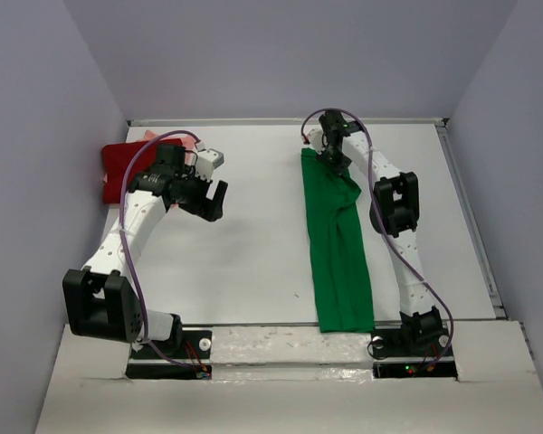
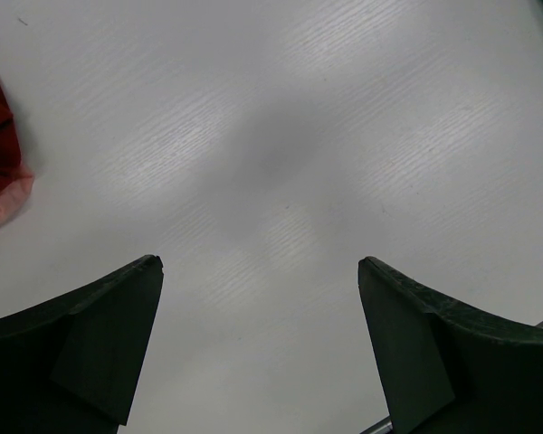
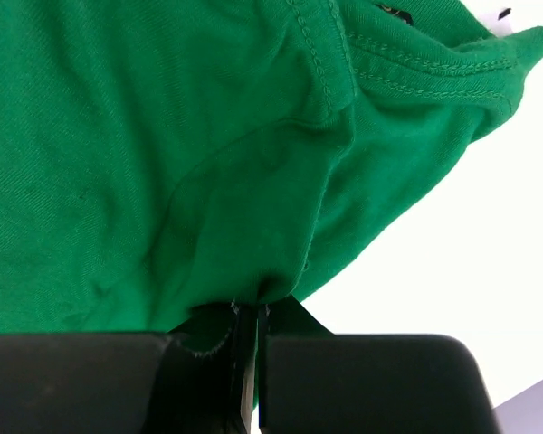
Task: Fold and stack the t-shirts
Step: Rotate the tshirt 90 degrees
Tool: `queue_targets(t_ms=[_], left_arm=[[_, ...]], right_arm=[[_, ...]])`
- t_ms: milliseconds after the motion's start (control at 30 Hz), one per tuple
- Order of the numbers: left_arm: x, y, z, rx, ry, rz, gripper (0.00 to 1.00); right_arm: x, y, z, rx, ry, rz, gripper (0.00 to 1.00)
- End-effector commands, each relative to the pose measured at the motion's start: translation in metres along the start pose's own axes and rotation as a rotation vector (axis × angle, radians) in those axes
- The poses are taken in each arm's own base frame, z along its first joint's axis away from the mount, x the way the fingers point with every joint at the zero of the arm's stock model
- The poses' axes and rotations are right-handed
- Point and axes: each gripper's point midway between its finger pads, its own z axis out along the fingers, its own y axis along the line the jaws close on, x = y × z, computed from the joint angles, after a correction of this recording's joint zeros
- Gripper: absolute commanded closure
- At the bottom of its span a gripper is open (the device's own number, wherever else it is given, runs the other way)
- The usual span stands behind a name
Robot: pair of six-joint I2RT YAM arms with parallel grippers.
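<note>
We are pinching the soft green t-shirt [image 1: 339, 262] in our right tool [image 3: 258, 316], holding our left tool [image 2: 258, 262] open above the smooth tabletop [image 1: 253, 244].

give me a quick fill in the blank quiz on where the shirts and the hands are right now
1. The green t-shirt lies as a long strip on the ____ side of the table.
2. The right hand is shut on the far end of that shirt, while the left hand, over bare table, is ____.
3. The dark red t-shirt sits in the far ____ corner.

Missing words: right; open; left
</note>
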Motion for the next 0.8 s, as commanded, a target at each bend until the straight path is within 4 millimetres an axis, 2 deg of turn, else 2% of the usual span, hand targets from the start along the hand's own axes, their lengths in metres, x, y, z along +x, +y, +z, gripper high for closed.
queue_targets(t_ms=[0, 233, 367, 767], left_arm=[[0.001, -0.001, -0.006, 0.001, -0.019, 0.0, 0.01], [0.001, -0.001, -0.007, 0.003, -0.029, -0.002, 0.01], [0.0, -0.001, -0.009, 0.004, -0.034, -0.004, 0.01], [-0.002, -0.002, -0.011, 0.01, -0.048, 0.0, 0.01]], right_arm=[[-0.016, -0.015, -0.013, 0.079, -0.04, 0.006, 1.0], [-0.013, -0.028, -0.028, 0.146, -0.038, 0.003, 1.0], [-0.008, -0.044, -0.041, 0.214, -0.029, 0.014, 1.0], [-0.011, -0.051, -0.072, 0.237, -0.071, 0.025, 1.0]])
